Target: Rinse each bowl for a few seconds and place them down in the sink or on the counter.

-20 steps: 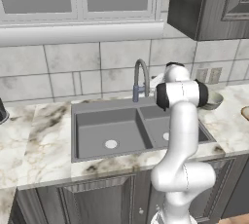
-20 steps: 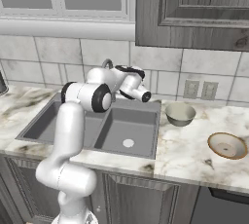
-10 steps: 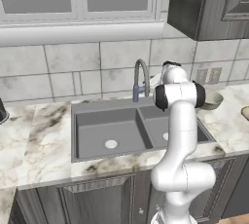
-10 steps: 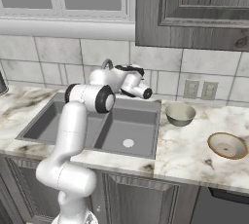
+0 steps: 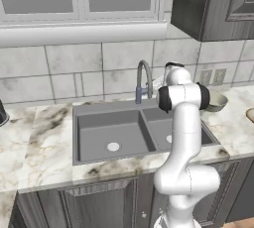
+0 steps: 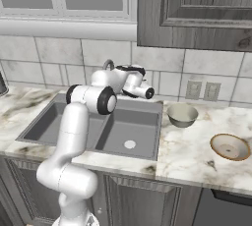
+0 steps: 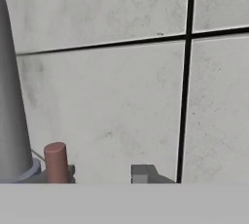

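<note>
Gripper (image 7: 102,172) is sitting behind the sink (image 6: 64,122) by the faucet (image 5: 144,78), facing wall tile; jaw state unclear.

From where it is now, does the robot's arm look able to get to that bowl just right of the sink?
Probably yes. The gripper hangs by the faucet, and the near bowl sits open on the counter with nothing between them.

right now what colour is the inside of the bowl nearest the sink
Pale cream; bowl shows best in the right base view.
</note>
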